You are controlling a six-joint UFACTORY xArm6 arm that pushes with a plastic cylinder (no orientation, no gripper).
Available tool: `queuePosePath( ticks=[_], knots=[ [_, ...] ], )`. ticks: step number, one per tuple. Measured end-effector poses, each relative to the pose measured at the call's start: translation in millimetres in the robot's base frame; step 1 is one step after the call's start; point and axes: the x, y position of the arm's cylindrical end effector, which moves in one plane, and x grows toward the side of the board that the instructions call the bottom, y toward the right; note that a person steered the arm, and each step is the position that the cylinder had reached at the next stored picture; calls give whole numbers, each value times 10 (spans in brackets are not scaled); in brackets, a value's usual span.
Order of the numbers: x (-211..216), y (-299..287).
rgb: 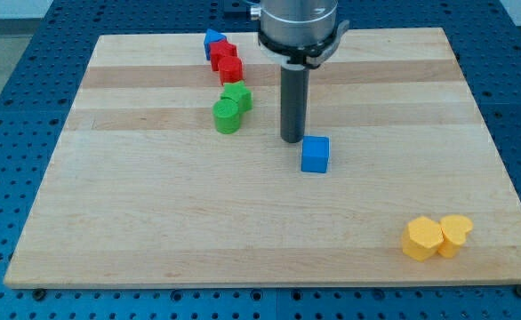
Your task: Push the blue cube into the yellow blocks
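The blue cube [315, 155] lies near the middle of the wooden board [154, 222]. My tip [292, 140] stands just to the upper left of it, very close or touching. Two yellow blocks sit side by side at the view's lower right: a hexagon-like one [421, 238] and a heart-like one [455, 234], touching each other. They are far from the blue cube, down and to the right of it.
Two green blocks [231, 108] sit left of my tip. Two red blocks [227, 61] and a small blue block [212, 40] cluster near the board's top edge. A blue perforated table [12, 107] surrounds the board.
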Motion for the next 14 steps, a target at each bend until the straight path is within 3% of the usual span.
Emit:
queuePosePath(
  ticks=[1,3,6,9,12,14],
  knots=[
    [76,159],
    [169,-313],
    [311,482],
    [601,190],
    [638,957],
    [756,768]
  ],
)
